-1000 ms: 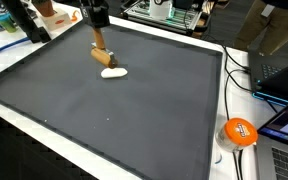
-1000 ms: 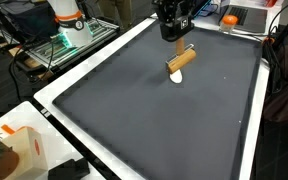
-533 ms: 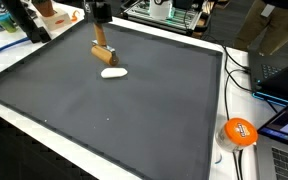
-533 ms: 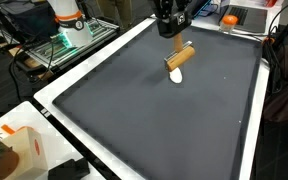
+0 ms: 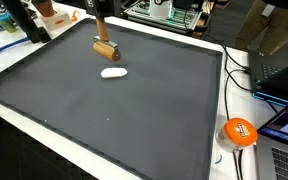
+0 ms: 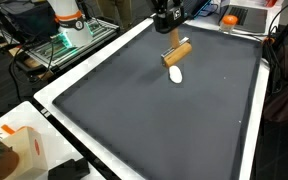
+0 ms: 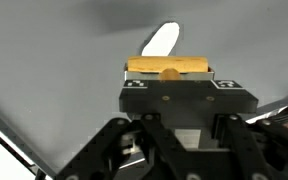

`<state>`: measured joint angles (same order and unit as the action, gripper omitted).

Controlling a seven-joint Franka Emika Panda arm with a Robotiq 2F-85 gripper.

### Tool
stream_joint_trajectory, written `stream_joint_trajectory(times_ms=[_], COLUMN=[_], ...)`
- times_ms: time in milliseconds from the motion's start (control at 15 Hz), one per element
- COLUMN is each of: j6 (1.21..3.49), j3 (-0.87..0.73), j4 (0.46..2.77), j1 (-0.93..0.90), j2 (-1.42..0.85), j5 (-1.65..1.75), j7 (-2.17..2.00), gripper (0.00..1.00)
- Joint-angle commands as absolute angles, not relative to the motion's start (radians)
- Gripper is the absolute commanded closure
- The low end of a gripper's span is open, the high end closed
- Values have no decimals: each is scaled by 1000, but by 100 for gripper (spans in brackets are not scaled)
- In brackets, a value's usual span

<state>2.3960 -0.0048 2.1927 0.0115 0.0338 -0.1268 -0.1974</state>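
A short brown wooden roller [image 5: 105, 48] hangs above the dark mat [image 5: 104, 115], and my gripper [image 5: 102, 38] is shut on it from above. In an exterior view the roller [image 6: 178, 53] tilts below the gripper [image 6: 173, 40]. A white oval piece [image 5: 112, 72] lies flat on the mat just below and in front of the roller, apart from it; it also shows in an exterior view [image 6: 175, 74]. In the wrist view the wooden roller [image 7: 169, 67] sits across the gripper, with the white oval piece [image 7: 161, 41] beyond it. The fingertips are hidden behind the gripper body.
The mat has a raised dark grey border [image 5: 216, 110]. An orange round object [image 5: 238, 131] and laptops [image 5: 284, 120] stand beyond one edge with cables. A white box [image 6: 19, 150] sits at a corner. Equipment and another robot base [image 6: 69, 25] stand behind the far edges.
The gripper has risen with the wooden roller, which was close over the white oval piece and now hangs clear of it. The white piece has stayed in place.
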Motion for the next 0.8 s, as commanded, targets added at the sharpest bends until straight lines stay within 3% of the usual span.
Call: stream_joint_trajectory(times_ms=[0,133,200,733], j6=[2394,2394,2426,2435], j3=[-6,-6,-4,-9], j4=[2191,2191,2201,2270], j1=[11,11,11,18], j2=[32,27,28,121], j5=[-127,-127,-110,-51], j7=[-197,-197,-224,-228], gripper=[53,53,78,78])
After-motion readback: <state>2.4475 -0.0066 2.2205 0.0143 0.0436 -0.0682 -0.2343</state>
